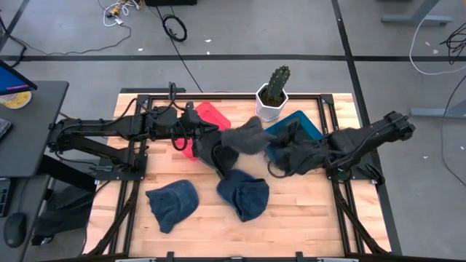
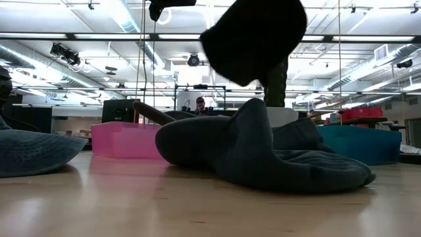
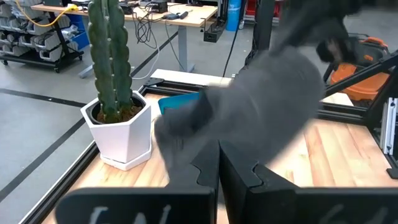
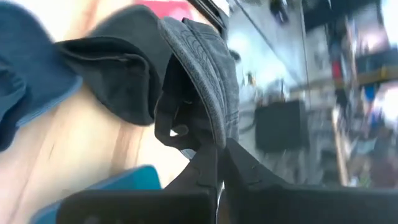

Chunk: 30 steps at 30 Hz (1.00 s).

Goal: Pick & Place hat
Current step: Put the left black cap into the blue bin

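Closest to the table's front edge lie two blue hats [image 1: 172, 203] [image 1: 244, 194], and behind them both the left gripper [image 1: 218, 149] and right gripper [image 1: 271, 149] have fingers pressed together, only the right one pinching one grey hat [image 1: 247, 136] lifted near the single cactus pot [image 1: 271, 102].

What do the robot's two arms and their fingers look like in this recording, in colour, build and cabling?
Both arms are black and jointed. The left arm is built of slim tubular links with black cables running along it. The right arm looks the same, ending in a bulkier dark wrist. Each gripper's fingers are flat black plates with notched, stepped inner edges, seen on the left fingers and the right fingers. No markings are readable.
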Available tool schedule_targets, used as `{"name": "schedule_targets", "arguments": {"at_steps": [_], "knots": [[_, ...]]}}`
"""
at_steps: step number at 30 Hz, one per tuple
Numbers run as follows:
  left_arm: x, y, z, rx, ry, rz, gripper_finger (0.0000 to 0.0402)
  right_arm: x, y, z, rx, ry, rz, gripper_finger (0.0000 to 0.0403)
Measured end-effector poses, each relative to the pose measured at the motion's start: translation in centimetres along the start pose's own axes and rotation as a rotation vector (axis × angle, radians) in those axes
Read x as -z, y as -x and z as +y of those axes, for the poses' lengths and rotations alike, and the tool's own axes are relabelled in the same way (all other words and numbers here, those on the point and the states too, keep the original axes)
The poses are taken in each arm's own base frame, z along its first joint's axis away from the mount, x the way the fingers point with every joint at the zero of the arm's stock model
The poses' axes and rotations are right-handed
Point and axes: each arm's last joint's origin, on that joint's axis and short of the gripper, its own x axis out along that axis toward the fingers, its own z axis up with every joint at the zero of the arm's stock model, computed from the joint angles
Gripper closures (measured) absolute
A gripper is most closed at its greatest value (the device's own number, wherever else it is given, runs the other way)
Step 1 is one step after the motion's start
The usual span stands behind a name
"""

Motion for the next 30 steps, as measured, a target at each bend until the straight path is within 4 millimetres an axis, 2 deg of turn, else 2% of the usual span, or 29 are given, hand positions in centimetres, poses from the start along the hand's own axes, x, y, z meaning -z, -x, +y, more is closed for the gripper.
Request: {"name": "schedule_targets", "arguments": {"at_steps": [6,11,15,24,30], "knots": [[0.0,0.0,0.0,0.0,0.0,0.0,0.039,1.8,2.1,-2.2,0.001,-0.255,0.171,0.0403],[0.0,0.0,0.0,0.0,-0.021,0.0,0.039,3.4,2.7,-2.5,-0.038,-0.455,0.325,0.0403],[0.0,0.0,0.0,0.0,-0.045,0.0,0.039,3.6,2.2,-2.3,-0.108,-0.63,0.377,0.0403],[0.0,0.0,0.0,0.0,-0.052,-0.003,0.039,4.1,0.2,-3.3,-0.09,-0.914,0.495,0.0403],[0.0,0.0,0.0,0.0,-0.052,-0.003,0.039,5.1,-0.8,-4.8,-0.07,-0.987,0.548,0.0403]]}}
